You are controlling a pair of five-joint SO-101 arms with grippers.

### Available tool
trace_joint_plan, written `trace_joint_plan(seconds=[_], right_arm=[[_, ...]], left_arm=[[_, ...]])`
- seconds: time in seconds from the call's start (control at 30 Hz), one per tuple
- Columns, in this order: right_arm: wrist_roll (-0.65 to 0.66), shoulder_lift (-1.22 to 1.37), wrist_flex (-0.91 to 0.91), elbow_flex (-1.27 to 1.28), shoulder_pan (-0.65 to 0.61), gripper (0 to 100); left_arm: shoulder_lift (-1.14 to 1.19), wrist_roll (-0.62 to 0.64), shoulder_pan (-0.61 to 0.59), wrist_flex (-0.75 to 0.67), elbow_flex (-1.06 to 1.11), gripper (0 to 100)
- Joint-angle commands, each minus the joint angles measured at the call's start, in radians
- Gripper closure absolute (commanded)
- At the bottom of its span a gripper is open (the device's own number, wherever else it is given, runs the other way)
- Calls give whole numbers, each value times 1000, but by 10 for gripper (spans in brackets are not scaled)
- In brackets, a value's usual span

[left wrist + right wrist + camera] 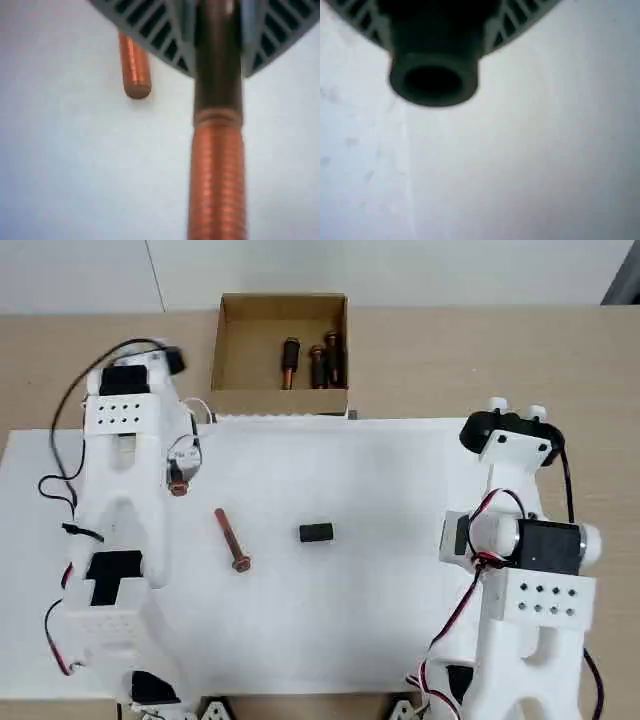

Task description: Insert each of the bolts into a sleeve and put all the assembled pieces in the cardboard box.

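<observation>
showing three assembled pieces in cardboard box; left tool grasps bolt, right tool grasps sleeve; loose bolt, loose sleeve await.

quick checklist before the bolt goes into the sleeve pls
1. Bolt in left jaws: ok. The held bolt is clamped with its threaded end sticking out.
2. Sleeve in right jaws: ok. The held sleeve is gripped and its bore looks open.
3. Bolt lined up with sleeve: not ok. The two are far apart.
4. Remaining parts: ok. The loose bolt and loose sleeve lie apart, not touching.
5. Room in the cardboard box: ok. It holds three assembled pieces, with bare floor beside them.
</observation>
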Motion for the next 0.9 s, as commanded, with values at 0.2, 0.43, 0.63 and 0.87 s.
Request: trace_joint_plan(seconds=[0.2, 0.43, 0.63, 0.87], right_arm=[[-11, -24, -10, -5, 8, 995], [-11, -24, -10, -5, 8, 995], [-11, -24, -10, -5, 8, 995], [-11, -22, -10, -5, 8, 995]], left_arm=[[-74, 767, -2, 6, -24, 979], [-74, 1086, -2, 6, -24, 979], [-72, 1111, -2, -14, -22, 979], [-72, 1106, -2, -52, -22, 961]])
